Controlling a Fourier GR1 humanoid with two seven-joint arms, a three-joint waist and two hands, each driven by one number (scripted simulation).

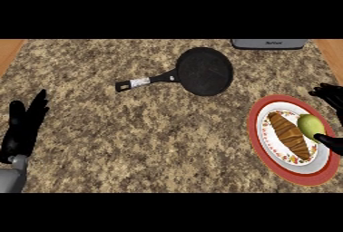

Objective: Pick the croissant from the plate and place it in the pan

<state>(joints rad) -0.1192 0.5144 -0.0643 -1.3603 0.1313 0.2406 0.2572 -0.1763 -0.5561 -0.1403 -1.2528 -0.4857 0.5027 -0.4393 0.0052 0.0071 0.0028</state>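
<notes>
The right hand (330, 102) comes in at the counter's right edge, spread wide over the far rim of the plate (264, 131), with its fingers (321, 93) above the rim and its thumb (330, 142) reaching in from the lower side; it has hold of nothing, and the wide spread looks like readiness to close on something on the plate. Just inside that span sits a green apple (310, 125), touching or almost touching the thumb, so it stands between the hand and the croissant (290, 135), which lies lengthwise on the plate's left half, beside the apple. To take the croissant, the hand will probably have to pass over or around the fruit. The pan (204, 71) lies well apart, toward the counter's far edge near the middle, its handle (144, 82) pointing left, its flat bottom bare and ready to receive. The left hand (23, 129) rests open near the counter's left edge, fingers straight, out of the way. A grey appliance (269, 43) sits at the far right corner.
</notes>
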